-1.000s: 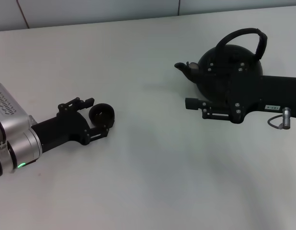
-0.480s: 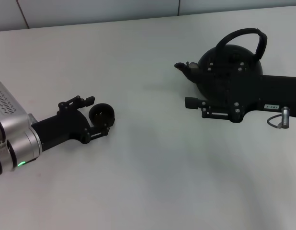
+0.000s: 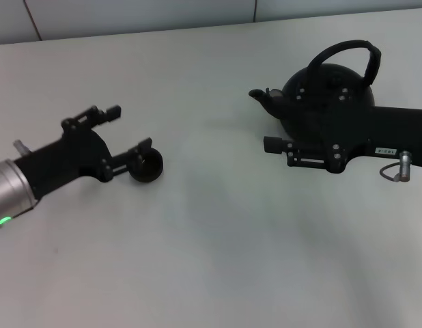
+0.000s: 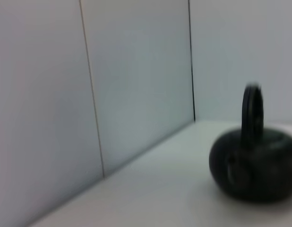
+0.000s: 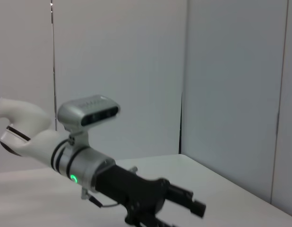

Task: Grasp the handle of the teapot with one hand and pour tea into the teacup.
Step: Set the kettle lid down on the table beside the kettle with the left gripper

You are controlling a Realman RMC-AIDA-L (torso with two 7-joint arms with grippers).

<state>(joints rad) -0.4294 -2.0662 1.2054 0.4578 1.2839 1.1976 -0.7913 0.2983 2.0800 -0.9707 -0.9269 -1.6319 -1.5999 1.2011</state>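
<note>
A plain pale bench (image 3: 218,260) fills nearly the whole head view — matte, off-white, unmarked, with only soft shadows on it. Along its far edge runs a wall (image 3: 143,14) of smooth light panels, split by thin dark vertical seams. The left wrist view shows the same panelled wall (image 4: 136,71) meeting the bench at a straight line, the panels grey-blue and bare. In the right wrist view the wall panels (image 5: 231,85) stand tall and flat, again divided by narrow vertical joints — the light is even and diffuse.
</note>
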